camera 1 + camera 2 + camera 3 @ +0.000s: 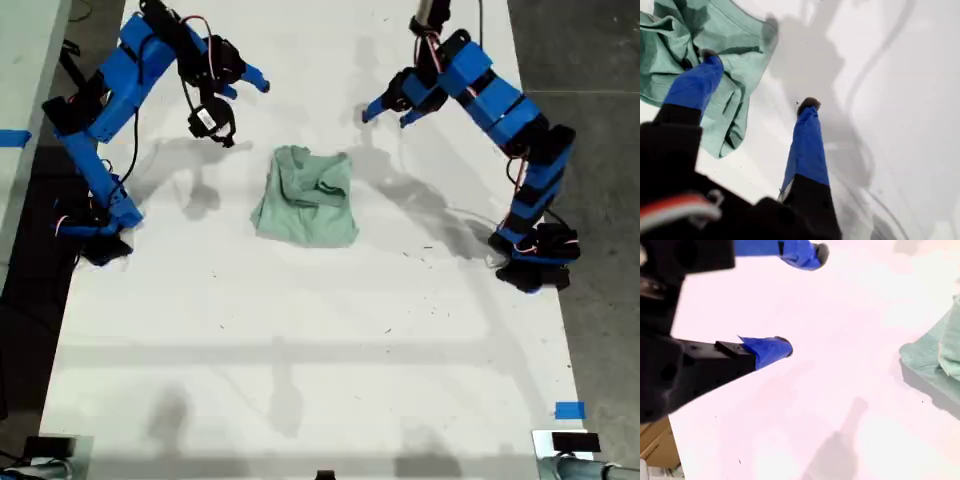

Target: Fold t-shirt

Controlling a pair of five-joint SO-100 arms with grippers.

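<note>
Nearest to the observer, the white bench [300,350] carries a small blue tape mark [569,410] at about 4 o'clock in the exterior view.

Further in, just beyond the bench's middle toward 12 o'clock, lies the t-shirt [305,200]. It is pale mint green and gathered into a compact, roughly square bundle with loose, uneven folds on its upper layer. It rests flat on the bench, and neither gripper has hold of it.

Beyond the t-shirt, at about 1 o'clock from it in the exterior view, is my first gripper [387,117]. Its jaws stand wide apart and hold nothing. The first wrist view shows one blue finger [692,87] in front of the crumpled cloth and the other over bare bench beside the garment's edge. The first finger does not touch the fabric.

At about 11 o'clock from the t-shirt in the exterior view is my second gripper [245,88]. Its jaws are also spread wide and empty. In the second wrist view both fingers are over bare bench, with the t-shirt's edge well apart from them.
</note>
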